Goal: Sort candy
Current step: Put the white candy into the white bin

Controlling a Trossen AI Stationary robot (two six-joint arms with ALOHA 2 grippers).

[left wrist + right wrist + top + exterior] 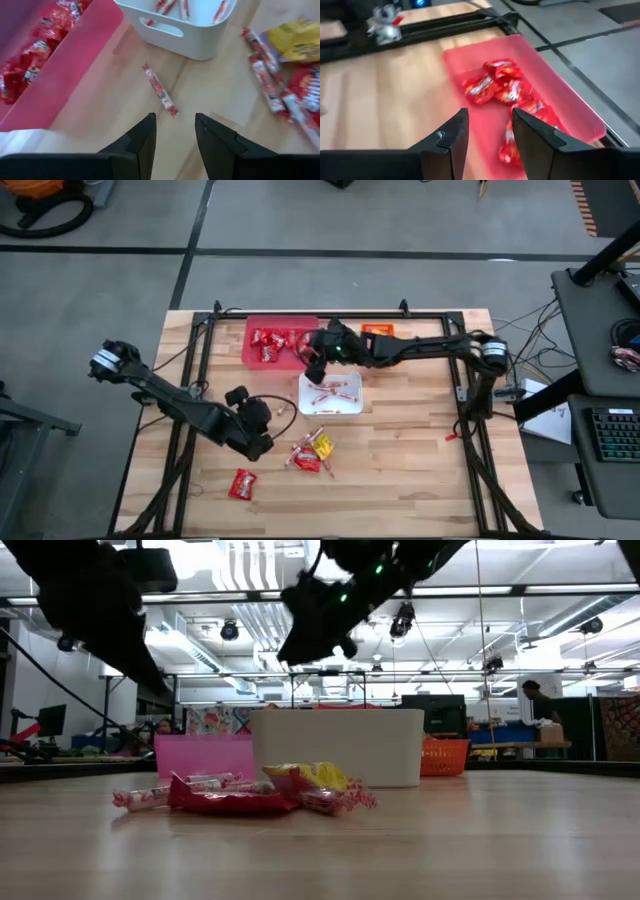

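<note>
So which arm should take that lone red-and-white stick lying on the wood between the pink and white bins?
Left, probably. The left gripper is open with the stick just ahead of its fingers. The right gripper is open too, but over the pink bin and its red packets.

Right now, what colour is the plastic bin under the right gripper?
Pink-red plastic bin, clearest in the right wrist view.

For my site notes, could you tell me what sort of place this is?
Probably an open robotics lab or workshop: a framed wooden table on concrete floor, exposed ceiling ducts, and a keyboard on a side desk.
</note>
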